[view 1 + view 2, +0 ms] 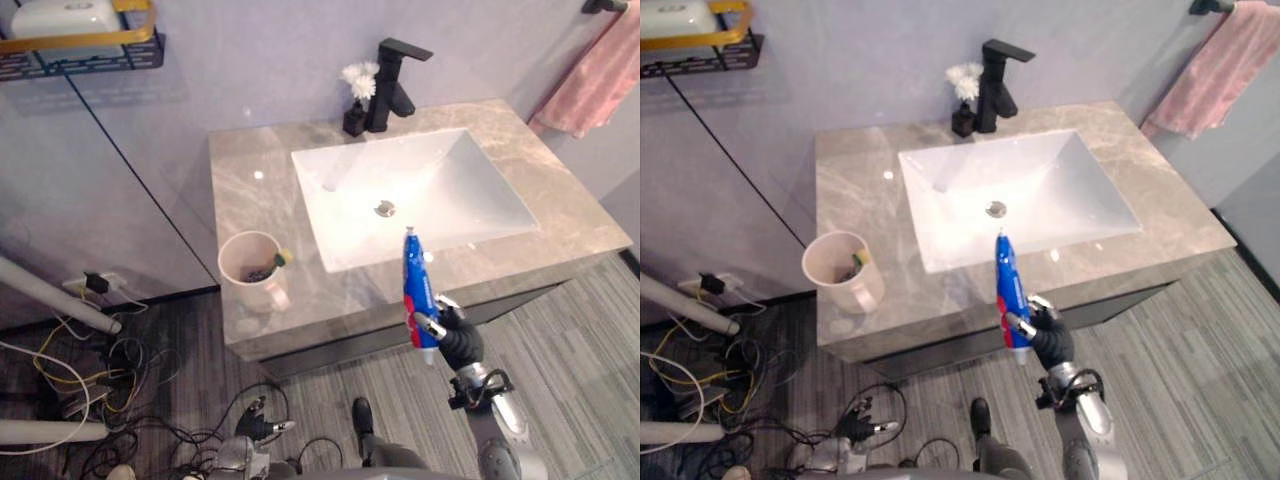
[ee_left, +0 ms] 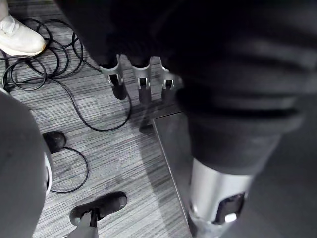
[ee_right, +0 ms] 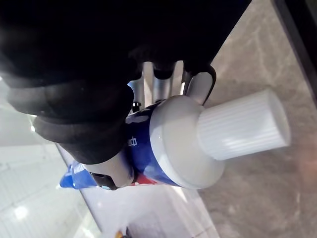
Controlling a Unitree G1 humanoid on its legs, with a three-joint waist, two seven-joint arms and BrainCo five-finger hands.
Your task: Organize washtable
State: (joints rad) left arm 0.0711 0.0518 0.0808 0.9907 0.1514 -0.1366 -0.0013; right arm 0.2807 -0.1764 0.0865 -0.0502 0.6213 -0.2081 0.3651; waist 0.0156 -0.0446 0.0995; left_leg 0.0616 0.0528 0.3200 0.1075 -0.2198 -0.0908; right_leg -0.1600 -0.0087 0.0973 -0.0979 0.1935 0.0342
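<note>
Blue toothpaste tube [image 1: 413, 280], red band, white ribbed cap downward, upright in right hand [image 1: 455, 335], fingers curled round it, just past washtable [image 1: 250, 190] front edge, pink cup [image 1: 240, 255] well apart, left hand [image 2: 141, 84] low, fingers slack.

The bench [image 1: 250, 190] is topped in polished grey-brown stone, veined like marble and shiny enough to throw back the lights. Its sink basin [image 1: 440, 190] is smooth, glossy white, ceramic by the look of it. You'll find the faucet [image 1: 388, 85] at the far edge in matt black metal. The toothpaste tube [image 1: 416, 290] is glossy blue plastic; its white cap [image 3: 242, 124] is ribbed. At near left, the cup [image 1: 250, 270] looks like matt beige plastic. The far-right towel [image 1: 600, 80] is soft pink cloth. The floor [image 1: 580, 330] has a grey wood-grain finish.
</note>
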